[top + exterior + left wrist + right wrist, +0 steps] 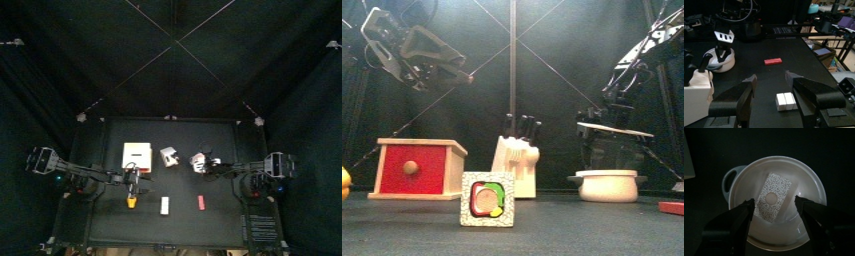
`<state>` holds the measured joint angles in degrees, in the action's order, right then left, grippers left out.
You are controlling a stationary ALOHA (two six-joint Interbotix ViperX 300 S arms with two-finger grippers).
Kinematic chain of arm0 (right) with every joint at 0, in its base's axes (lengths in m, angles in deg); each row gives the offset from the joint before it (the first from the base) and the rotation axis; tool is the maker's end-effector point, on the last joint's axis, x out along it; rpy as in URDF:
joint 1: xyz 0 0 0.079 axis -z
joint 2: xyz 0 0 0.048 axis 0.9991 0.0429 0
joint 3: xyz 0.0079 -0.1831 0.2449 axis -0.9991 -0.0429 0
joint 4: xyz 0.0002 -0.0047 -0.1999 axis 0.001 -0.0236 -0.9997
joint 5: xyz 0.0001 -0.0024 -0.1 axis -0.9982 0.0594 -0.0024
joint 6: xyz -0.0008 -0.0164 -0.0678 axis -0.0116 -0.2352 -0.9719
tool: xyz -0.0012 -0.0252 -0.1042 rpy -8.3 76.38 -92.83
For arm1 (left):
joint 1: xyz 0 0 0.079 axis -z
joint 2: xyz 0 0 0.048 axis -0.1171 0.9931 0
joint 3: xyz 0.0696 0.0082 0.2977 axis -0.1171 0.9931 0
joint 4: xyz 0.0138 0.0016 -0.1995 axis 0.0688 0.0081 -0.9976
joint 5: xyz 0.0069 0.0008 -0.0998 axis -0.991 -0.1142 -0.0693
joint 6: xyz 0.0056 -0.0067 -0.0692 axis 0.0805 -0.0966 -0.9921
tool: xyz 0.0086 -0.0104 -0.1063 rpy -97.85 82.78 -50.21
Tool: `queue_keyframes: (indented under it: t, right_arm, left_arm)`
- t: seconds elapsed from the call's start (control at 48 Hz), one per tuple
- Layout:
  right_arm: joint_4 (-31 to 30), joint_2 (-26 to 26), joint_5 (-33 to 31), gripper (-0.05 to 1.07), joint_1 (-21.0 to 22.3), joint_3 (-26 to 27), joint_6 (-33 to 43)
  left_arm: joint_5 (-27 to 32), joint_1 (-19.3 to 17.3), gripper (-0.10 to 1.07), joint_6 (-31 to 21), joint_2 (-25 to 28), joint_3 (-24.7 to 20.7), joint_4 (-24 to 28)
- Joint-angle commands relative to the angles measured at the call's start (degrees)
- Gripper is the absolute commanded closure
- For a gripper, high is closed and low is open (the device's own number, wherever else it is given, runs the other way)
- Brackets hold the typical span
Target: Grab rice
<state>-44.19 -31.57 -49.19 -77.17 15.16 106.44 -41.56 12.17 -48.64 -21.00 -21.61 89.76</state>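
Note:
The rice (772, 195), a small white speckled packet with a round patch, lies slanted inside a white pot (811, 178). My right gripper (774, 203) reaches down at a slant into the pot, open, one jaw on each side of the packet and not touching it. In the front view the pot (605, 186) stands at the right with the right arm over it. My left gripper (769, 77) is open and holds nothing, raised over the table's left half.
A pale box with a red drawer front (416, 168) stands at the left, a white knife block (517, 160) in the middle, and an upright picture box (486, 198) near the front. A red bar (773, 61) lies at the front right, a yellow thing (132, 200) at the front left.

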Motion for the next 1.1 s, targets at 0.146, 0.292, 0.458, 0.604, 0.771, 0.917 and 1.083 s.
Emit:
queue_keyframes:
  t: [0.146, 0.292, 0.458, 0.604, 0.771, 0.917, 1.083]
  right_arm:
    - [0.2, -0.7, 0.0, 0.07, 0.3, 1.3, 0.4]
    - [0.8, -0.7, 0.0, 0.07, 0.3, 1.7, 0.4]
    - [1.3, -0.7, 0.0, 0.07, 0.3, 1.7, 0.4]
    - [2.0, -0.4, 0.0, 0.07, 0.6, 1.7, 0.5]
    - [2.8, 0.4, 0.0, 0.07, 1.4, 1.9, 0.5]
    - [2.8, 1.9, 0.0, 0.07, 2.0, 2.7, 0.5]
    - [2.9, 4.0, 0.0, 0.07, 2.7, 3.8, 0.3]
  left_arm:
    - [-0.5, -0.1, 0.11, 0.0, 0.0, -1.1, -0.1]
    - [-0.5, -0.1, 0.11, 0.0, 0.0, -1.1, -0.1]
    - [-0.5, -0.1, 0.11, 0.0, 0.0, -1.1, -0.1]
    - [-0.5, -0.1, 0.11, 0.0, 0.0, -1.0, -0.1]
    - [-0.4, -0.2, 0.11, 0.0, 0.0, -1.1, -0.1]
    - [-0.5, -0.1, 0.11, 0.0, 0.0, -1.0, -0.1]
    - [-0.5, -0.1, 0.11, 0.0, 0.0, -1.0, -0.1]
